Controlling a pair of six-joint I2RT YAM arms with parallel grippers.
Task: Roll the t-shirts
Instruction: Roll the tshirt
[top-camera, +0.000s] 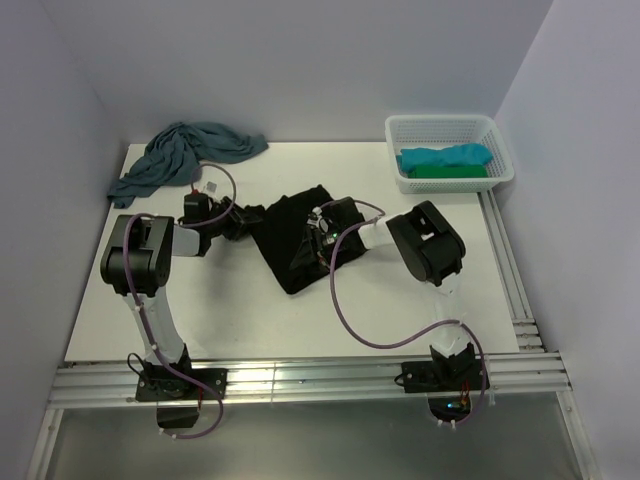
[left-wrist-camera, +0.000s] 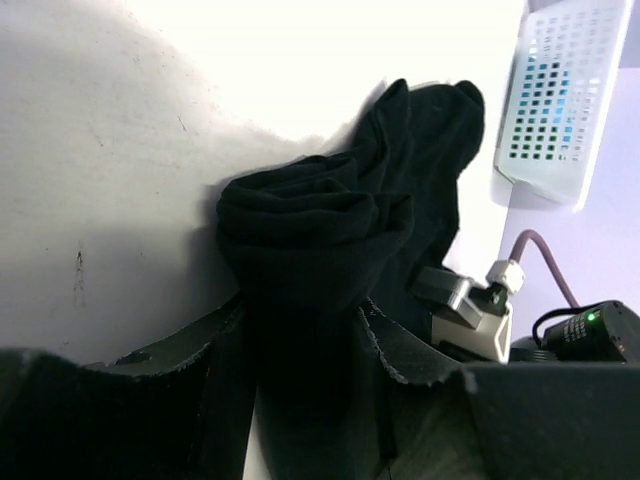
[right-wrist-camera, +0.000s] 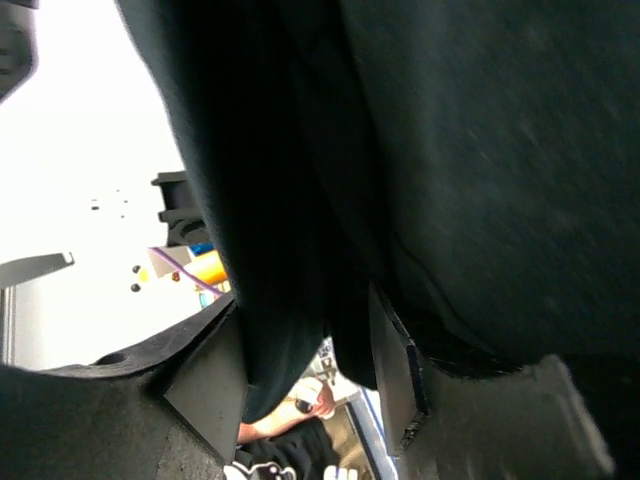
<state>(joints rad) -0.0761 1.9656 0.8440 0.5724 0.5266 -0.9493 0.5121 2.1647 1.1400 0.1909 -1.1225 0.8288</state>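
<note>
Fig. Two-arm rolling of t-shirts, top view w/ both wrist views. The black t-shirt (top-camera: 295, 250) lies mid-desk, bunched and part-rolled, its near end flat on the desk (top-camera: 400, 300). The left end effector (top-camera: 245, 222) sits at the shirt's left edge. Its wrist view shows the fingers part-closed on a thick rolled wad of the black cloth, which fills the gap between them and bulges above it. The right end effector (top-camera: 312, 243) is on top of the shirt, approx. at its middle. Its jaws stand part-way apart w/ a fold of black cloth hanging between them; whether that fold is pinched or only draped cannot be told.

Risks, as judged:
- The roll may slacken or spring open if the right side lets go before the left has a firm hold, since soft cloth keeps no shape.
- A fold caught on the right fingers could be dragged out on withdrawal, undoing the turns.
- A pull from the left alone could slide the whole shirt over the desk and give a lopsided roll.

Count: 4 t-shirts — 1 black, 1 dusty-blue t-shirt (top-camera: 185, 155) heaped at the far-left corner, and 1 turquoise t-shirt (top-camera: 445, 157) and 1 green t-shirt (top-camera: 450, 172) inside the basket (top-camera: 440, 122); 1 basket; 2 end effectors.
</note>
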